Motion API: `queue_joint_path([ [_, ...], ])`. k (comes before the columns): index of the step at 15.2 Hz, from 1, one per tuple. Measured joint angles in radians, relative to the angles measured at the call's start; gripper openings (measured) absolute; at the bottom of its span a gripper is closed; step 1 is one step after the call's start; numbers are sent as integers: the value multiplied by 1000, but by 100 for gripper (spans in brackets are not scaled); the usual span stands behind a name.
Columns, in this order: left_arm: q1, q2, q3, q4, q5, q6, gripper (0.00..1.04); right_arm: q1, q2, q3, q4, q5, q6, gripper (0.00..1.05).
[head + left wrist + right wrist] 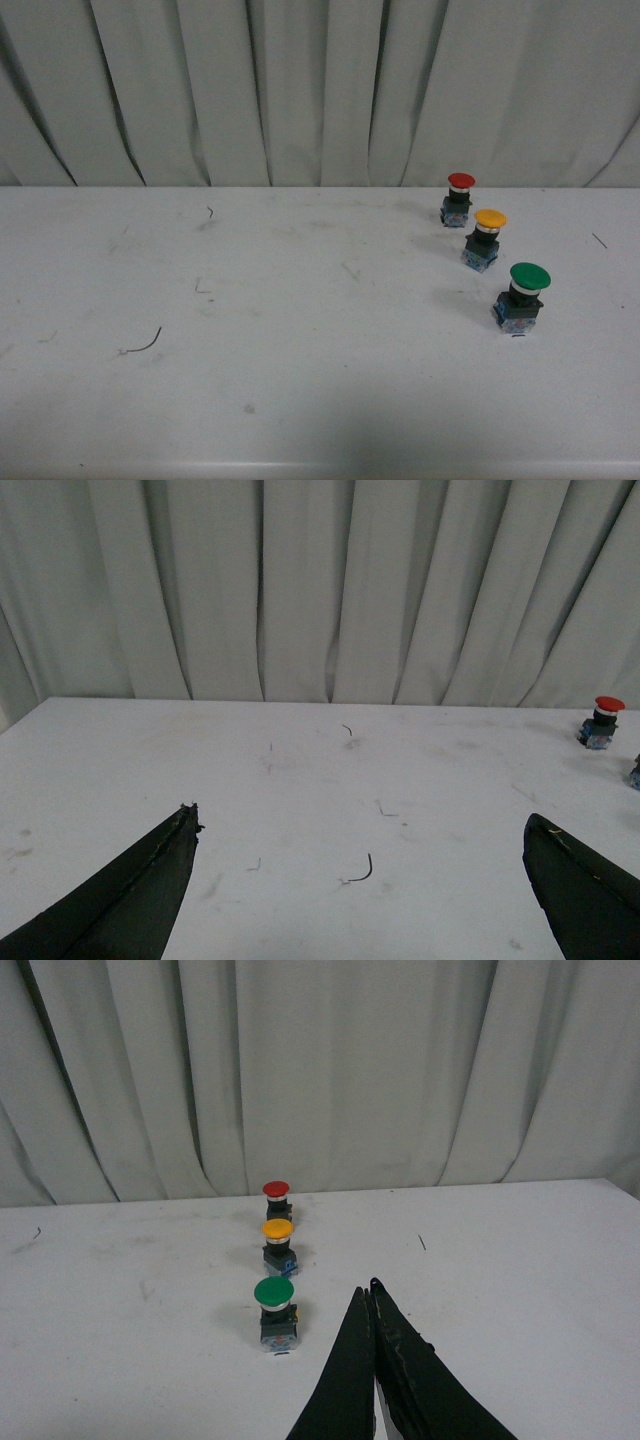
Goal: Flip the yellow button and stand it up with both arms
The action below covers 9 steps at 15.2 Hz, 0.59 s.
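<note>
Right gripper: fingers pressed together, tips touching, holding nothing, hovering over the table near the green button but apart from it. Left gripper: fingers spread wide, nothing between them, pointed over a bare stretch of table with a thin dark wire scrap lying ahead; only the red button showed clearly near the far edge of that wrist view. Neither arm appeared in the front view. The yellow button stood cap-up on its contact block on the robot's right side of the table, middle of a close row of three: red button behind it toward the curtain, green button in front toward the robot. All three were upright and apart from one another, though the gaps looked narrow. Judged status: no contact made yet, approach not begun. Risks noted: the green button sat between the right gripper and the target, so a straight reach in could knock it over; closed fingers would need to open before any grasp; a wide opening could clip the red or green neighbour; the round cap would likely roll once the button is tipped, and the left gripper sat well away from it to steady it.
</note>
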Motion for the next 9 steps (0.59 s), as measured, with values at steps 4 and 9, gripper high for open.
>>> queue_joint_path([
  [4, 0, 0, 0, 0, 0, 0, 98, 0, -101, 0, -98, 0, 0, 2],
  [9, 0, 0, 0, 0, 0, 0, 98, 0, -193, 0, -196, 0, 0, 2],
])
